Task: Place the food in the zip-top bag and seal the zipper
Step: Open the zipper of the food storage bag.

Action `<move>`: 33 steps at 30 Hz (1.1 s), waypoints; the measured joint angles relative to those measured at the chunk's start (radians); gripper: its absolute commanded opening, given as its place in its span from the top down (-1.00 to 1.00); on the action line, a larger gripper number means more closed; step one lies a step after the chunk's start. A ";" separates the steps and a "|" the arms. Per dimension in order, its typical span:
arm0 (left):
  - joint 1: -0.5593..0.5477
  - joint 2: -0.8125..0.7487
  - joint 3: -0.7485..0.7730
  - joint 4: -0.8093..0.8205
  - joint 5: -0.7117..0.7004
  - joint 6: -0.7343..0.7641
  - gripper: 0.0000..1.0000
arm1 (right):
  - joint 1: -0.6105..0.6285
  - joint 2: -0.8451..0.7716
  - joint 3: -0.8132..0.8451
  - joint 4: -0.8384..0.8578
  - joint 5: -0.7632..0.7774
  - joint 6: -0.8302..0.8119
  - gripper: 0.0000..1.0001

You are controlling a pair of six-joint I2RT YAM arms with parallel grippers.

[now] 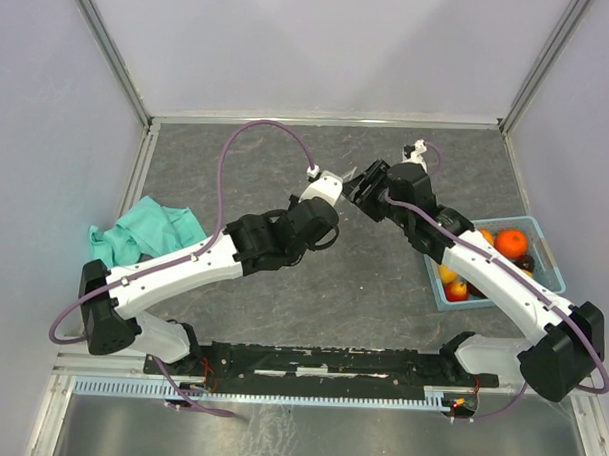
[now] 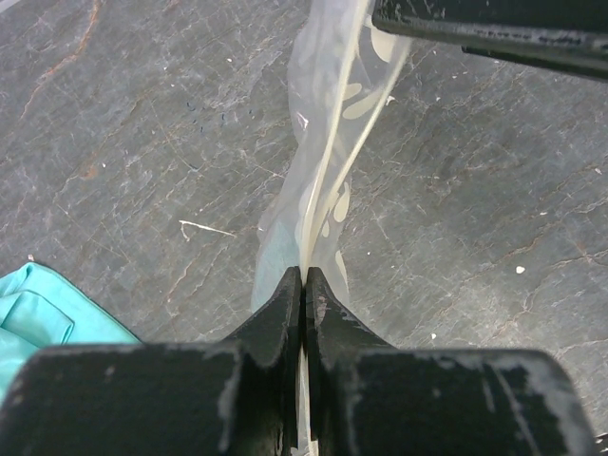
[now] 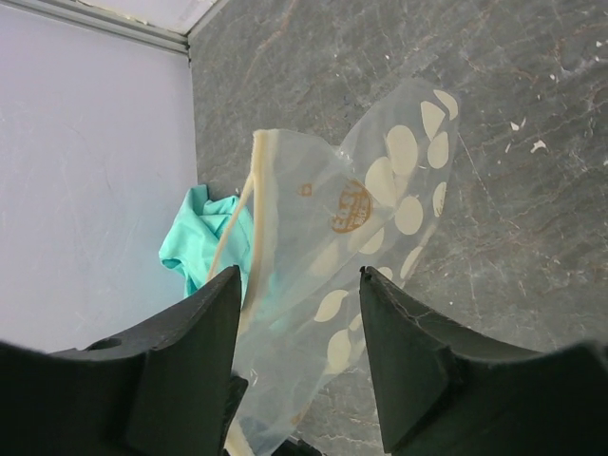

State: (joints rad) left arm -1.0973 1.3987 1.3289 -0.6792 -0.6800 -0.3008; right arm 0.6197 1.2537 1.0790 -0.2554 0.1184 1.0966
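While the left pincer (image 2: 303, 282) clamps the zip-top bag (image 3: 375, 228) above the bench (image 1: 383, 286), the right pincer (image 3: 297, 285) stands open around it; the food (image 1: 511, 242) sits in the basket (image 1: 548, 253).

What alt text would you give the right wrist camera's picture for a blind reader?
A clear zip-top bag printed with white dots shows in the gap between the two spread black fingers of the right hand. Behind it are a grey table and a teal cloth.
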 measured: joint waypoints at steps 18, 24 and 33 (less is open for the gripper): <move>-0.042 0.018 0.000 0.000 0.002 0.000 0.68 | 0.000 0.049 -0.024 0.007 -0.029 0.040 0.17; -0.056 0.027 0.000 0.001 0.013 -0.001 0.22 | 0.000 0.060 -0.024 0.003 -0.047 0.037 0.58; -0.056 0.013 0.001 0.001 0.098 -0.025 -0.23 | 0.000 0.059 -0.023 -0.037 -0.047 -0.006 0.97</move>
State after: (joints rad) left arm -1.1538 1.4117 1.3296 -0.6781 -0.5823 -0.3256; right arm 0.6197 1.3128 1.0557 -0.2924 0.0711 1.0904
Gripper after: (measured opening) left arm 0.576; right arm 0.026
